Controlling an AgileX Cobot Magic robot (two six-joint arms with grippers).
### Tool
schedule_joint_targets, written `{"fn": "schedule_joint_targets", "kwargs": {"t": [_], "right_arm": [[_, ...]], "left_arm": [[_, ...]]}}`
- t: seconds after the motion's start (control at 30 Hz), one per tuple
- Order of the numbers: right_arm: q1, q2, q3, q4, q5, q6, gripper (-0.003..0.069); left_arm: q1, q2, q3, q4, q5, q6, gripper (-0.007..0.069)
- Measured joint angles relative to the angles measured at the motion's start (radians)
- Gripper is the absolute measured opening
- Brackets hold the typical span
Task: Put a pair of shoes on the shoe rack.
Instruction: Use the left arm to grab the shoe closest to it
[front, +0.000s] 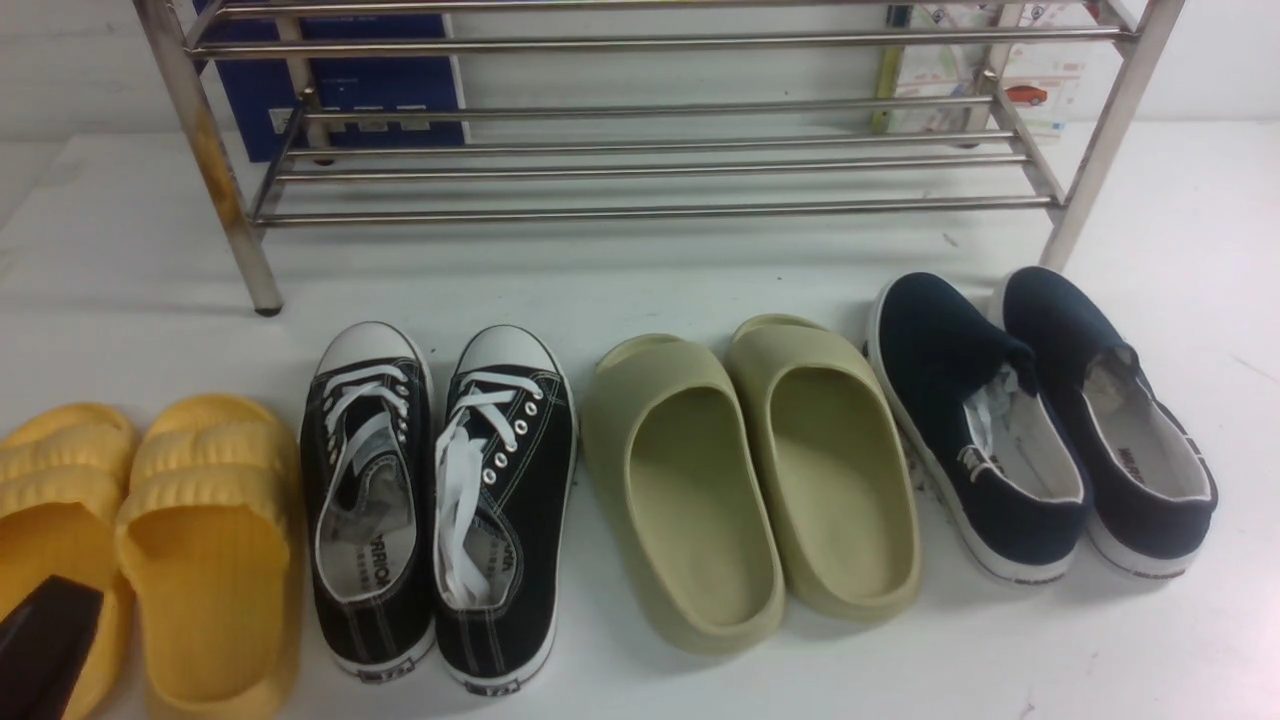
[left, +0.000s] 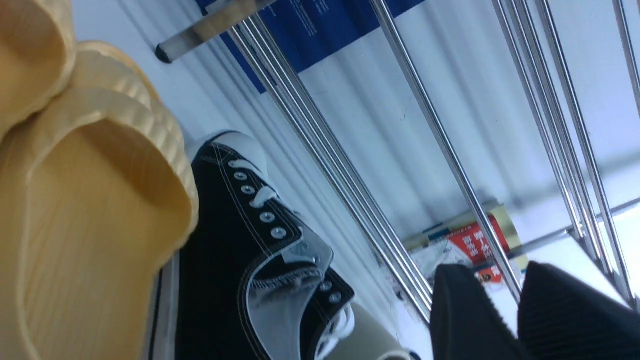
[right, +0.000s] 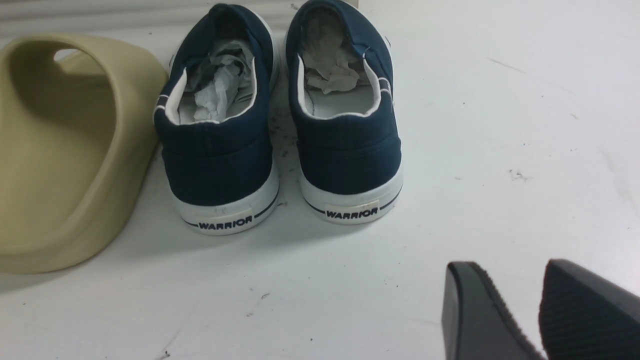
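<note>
Jaws on both arms stand slightly apart, pinching nothing. The left gripper (left: 495, 285) hangs over the yellow ribbed foam slippers (front: 200, 540) at the near left corner. The right gripper (right: 510, 285) is above the bare white tabletop (front: 1150, 650), on the heel side of the navy canvas slip-ons (right: 280, 125). The black canvas lace-up sneakers with white toe caps (front: 520, 500) sit side by side, left of middle towards the near edge, between the yellow slippers and the olive foam slippers (front: 750, 480). Their long axes run from near edge to far edge, toes pointing at the shiny steel-tube shoe rack (front: 650, 210) along the far edge.
</note>
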Motion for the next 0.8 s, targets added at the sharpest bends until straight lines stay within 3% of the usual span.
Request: {"fn": "schedule_joint_targets", "kwargs": {"t": [0.03, 0.1, 0.17, 0.2, 0.37, 0.47, 0.67, 0.8], "right_arm": [[0.0, 0.0, 0.0, 0.0, 0.0, 0.0, 0.0239], [0.0, 0.0, 0.0, 0.0, 0.0, 0.0, 0.0239], [0.0, 0.0, 0.0, 0.0, 0.0, 0.0, 0.0239], [0.0, 0.0, 0.0, 0.0, 0.0, 0.0, 0.0239], [0.0, 0.0, 0.0, 0.0, 0.0, 0.0, 0.0239], [0.0, 0.0, 0.0, 0.0, 0.0, 0.0, 0.0239], [0.0, 0.0, 0.0, 0.0, 0.0, 0.0, 0.0239], [0.0, 0.0, 0.0, 0.0, 0.0, 0.0, 0.0239]], "left_arm": [[0.0, 0.0, -0.006, 0.0, 0.0, 0.0, 0.0143], [0.0, 0.028, -0.12, 0.038, 0.192, 0.017, 0.004], [0.0, 0.065, -0.176, 0.065, 0.274, 0.019, 0.0005], [0.0, 0.139, -0.27, 0.116, 0.412, 0.022, -0.0013], [0.0, 0.473, -0.541, 0.279, 0.766, 0.094, -0.0013], [0.0, 0.644, -0.636, 0.337, 0.839, 0.162, -0.0013], [-0.003, 0.993, -0.78, 0.373, 0.834, 0.232, -0.0013], [-0.112, 1.132, -0.828, 0.405, 0.826, 0.221, -0.0013]]}}
